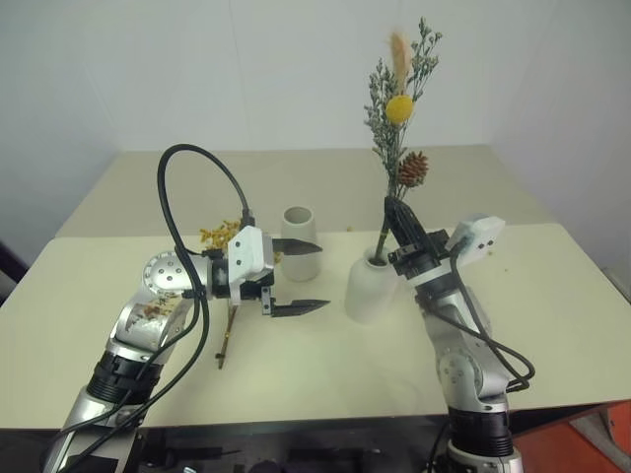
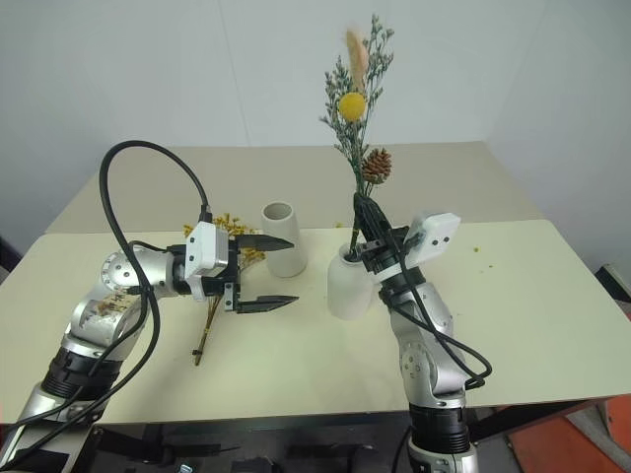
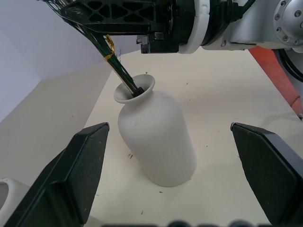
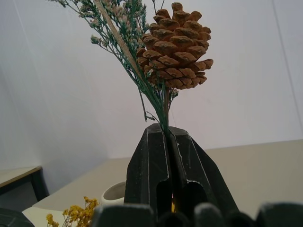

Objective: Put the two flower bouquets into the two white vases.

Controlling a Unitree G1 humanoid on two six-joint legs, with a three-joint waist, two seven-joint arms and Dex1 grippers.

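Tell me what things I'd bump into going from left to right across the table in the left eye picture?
Yellow bouquet lying on the table → left gripper, open → tall white vase → round white vase with stems in it → right gripper, shut on the larger bouquet.

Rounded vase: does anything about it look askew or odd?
No. The rounded vase stands upright, while the right pincer pushes the sprig bouquet stems into its neck. Small crumbs litter the table nearby.
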